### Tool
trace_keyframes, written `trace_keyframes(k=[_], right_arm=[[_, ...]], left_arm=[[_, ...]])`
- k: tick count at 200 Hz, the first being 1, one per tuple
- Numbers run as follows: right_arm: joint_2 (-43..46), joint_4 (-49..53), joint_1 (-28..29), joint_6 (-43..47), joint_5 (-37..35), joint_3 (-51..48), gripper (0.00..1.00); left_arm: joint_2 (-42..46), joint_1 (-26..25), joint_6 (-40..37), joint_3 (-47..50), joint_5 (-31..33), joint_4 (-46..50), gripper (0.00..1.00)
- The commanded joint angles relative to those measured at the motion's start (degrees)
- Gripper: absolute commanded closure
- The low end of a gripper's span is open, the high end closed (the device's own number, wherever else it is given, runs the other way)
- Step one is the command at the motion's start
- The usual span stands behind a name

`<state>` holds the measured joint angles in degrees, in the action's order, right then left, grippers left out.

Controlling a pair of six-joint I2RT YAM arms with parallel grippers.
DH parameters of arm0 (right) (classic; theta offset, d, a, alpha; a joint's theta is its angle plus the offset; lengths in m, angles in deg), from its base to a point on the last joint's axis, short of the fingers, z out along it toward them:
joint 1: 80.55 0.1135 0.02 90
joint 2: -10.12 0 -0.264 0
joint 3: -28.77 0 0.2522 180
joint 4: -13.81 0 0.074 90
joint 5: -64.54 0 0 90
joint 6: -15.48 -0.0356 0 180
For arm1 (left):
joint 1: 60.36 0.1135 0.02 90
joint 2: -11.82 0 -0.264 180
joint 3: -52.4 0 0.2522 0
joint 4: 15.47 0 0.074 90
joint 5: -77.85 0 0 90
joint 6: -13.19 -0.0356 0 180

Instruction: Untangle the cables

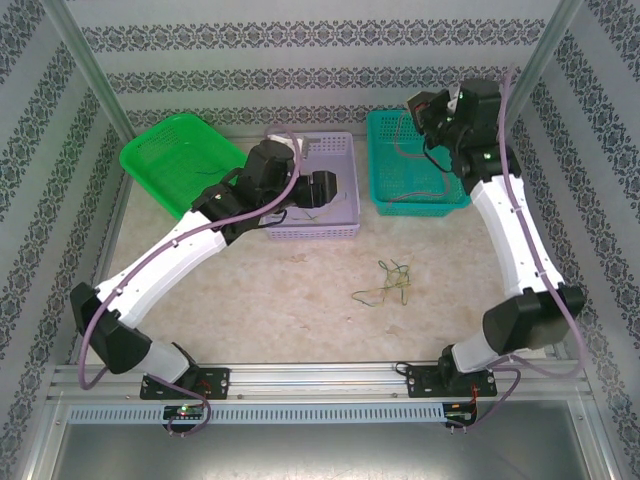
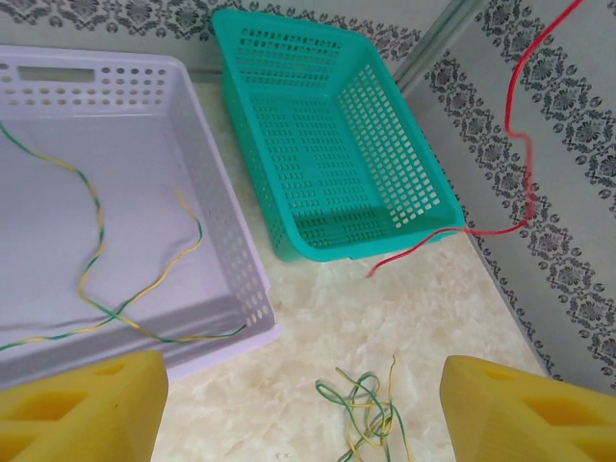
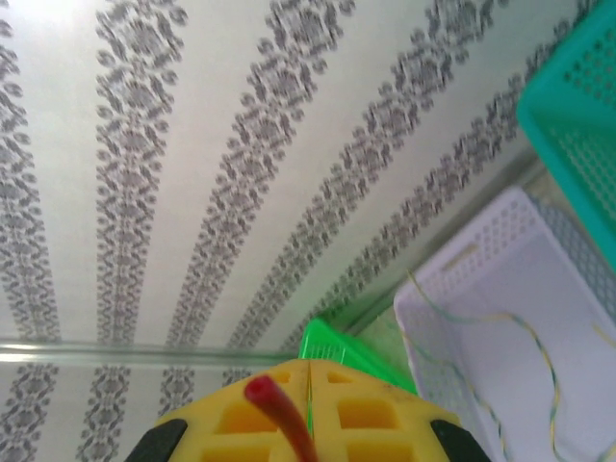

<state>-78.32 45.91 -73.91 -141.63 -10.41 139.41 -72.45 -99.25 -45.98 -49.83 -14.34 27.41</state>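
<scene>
- Nearest the lens, the left base [image 1: 185, 383] and right base [image 1: 450, 380] sit bolted at the near edge of the bench [image 1: 300, 310].
- Back left, a green basket [image 1: 175, 160] sits askew by the wall.
- Over the lilac basket [image 1: 335, 228] hovers the left claw [image 2: 303, 385], its yellow fingers [image 2: 82, 409] spread wide and gripping nothing.
- On the lilac basket's floor lie loose green-and-yellow cables [image 2: 96, 241].
- On the bare bench, in front of the baskets and apart from them, lies a tangle [image 1: 388, 280] of green and yellow cables, seen just ahead of the left claw in its wrist view.
- Back right stands a teal basket [image 1: 410, 165], just beside the lilac one.
- Raised above it, the right claw [image 3: 308, 380] is pressed together, pinching a red cable [image 3: 279, 409]; the cable hangs down, its loose end near the teal basket's front corner.
</scene>
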Motion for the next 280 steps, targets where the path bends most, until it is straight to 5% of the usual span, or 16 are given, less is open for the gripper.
trace_keyframes(k=[1, 76, 94, 108, 119, 131, 161, 196, 234, 280], right_arm=[[-5.2, 2.1, -1.9, 5.1, -1.3, 5.9, 1.0], [-24.2, 9.4, -5.5, 14.0, -3.4, 15.8, 0.99], [-30.5, 12.9, -6.3, 16.9, -2.1, 21.5, 0.64], [-34.3, 19.1, -6.5, 19.5, -2.7, 27.8, 0.47], [-34.7, 22.5, -6.4, 21.8, -4.5, 30.6, 0.16], [-33.0, 24.5, -6.0, 23.7, -6.7, 30.6, 0.08], [-22.0, 27.5, -4.1, 27.8, -12.5, 20.1, 0.18], [0.8, 25.4, 1.6, 25.1, -17.0, -10.5, 0.39], [20.8, 26.1, 6.3, 22.4, -11.9, -40.8, 0.54], [25.7, 22.1, 6.0, 22.4, -9.2, -55.0, 0.61]], left_arm=[[3.9, 0.3, 2.9, 2.2, 2.5, 3.4, 0.25], [6.5, 0.4, 6.4, 5.6, 2.0, 4.3, 0.25], [6.3, 0.4, 7.7, 5.9, 0.6, 4.3, 0.26], [5.7, 0.4, 9.5, 6.9, -1.4, 4.0, 0.26], [5.1, 0.4, 11.4, 8.0, -3.8, 3.9, 0.28], [4.3, 0.4, 13.2, 10.2, -7.1, 2.5, 0.31], [1.7, -0.2, 14.0, 17.0, -14.3, -3.3, 0.41], [-3.6, -3.4, 8.8, 20.5, -20.9, -5.7, 0.51], [-6.7, -5.6, 8.5, 20.8, -22.0, -6.8, 0.56], [-9.0, -6.6, 8.6, 19.1, -21.7, -6.2, 0.6]])
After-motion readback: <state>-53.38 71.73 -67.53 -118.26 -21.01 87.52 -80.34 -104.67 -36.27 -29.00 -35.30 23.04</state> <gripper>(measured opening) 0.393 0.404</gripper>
